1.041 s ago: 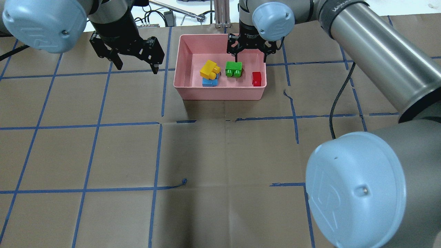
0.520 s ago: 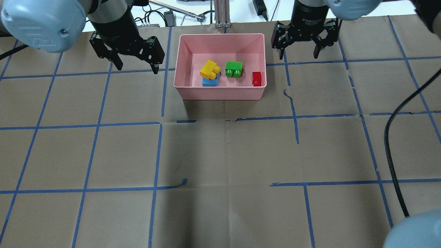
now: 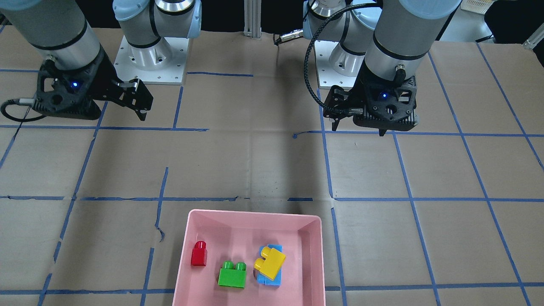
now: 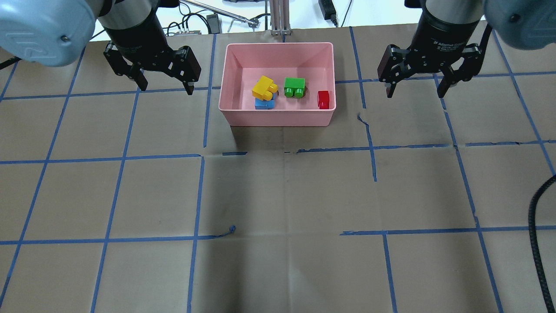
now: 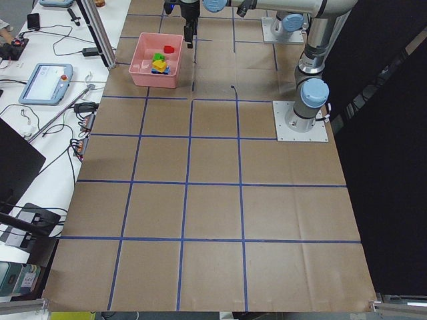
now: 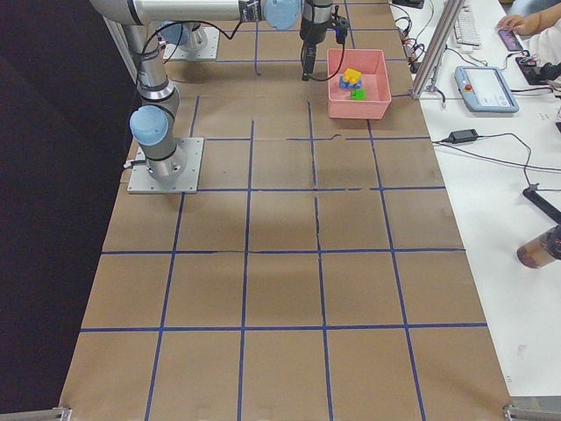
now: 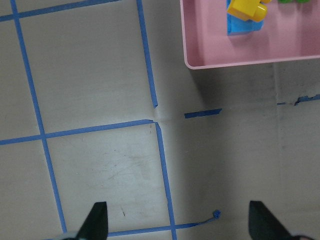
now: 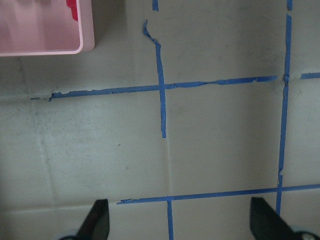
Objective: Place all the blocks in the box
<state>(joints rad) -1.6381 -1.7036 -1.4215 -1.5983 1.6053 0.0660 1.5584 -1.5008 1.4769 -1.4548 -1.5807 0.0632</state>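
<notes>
All four blocks sit inside the box [image 4: 278, 55]: the yellow block [image 4: 263, 87] lies tilted on top of the blue block [image 4: 263, 104] towards the box's wall on the robot's left, the green block [image 4: 294, 87] rests flat near the box's middle, and the red block [image 4: 323, 99] stands close against the box's wall on the robot's right. I see no block on the table [image 4: 278, 195] outside the box in any view. What has just changed is the right arm [image 4: 451, 30]: a second ago its jaws hung over the box just above the green block, and now they have pulled clear, well out past the box's right wall, spread wide with nothing between them; the right wrist camera shows only a corner of the box and bare table between the two tips. The left arm [image 4: 130, 26] is much where it was, off the box's left wall, its jaws also wide and empty. I read that retreat as the last release being finished, so by my judgement the task is complete and nothing in the box needs another touch
</notes>
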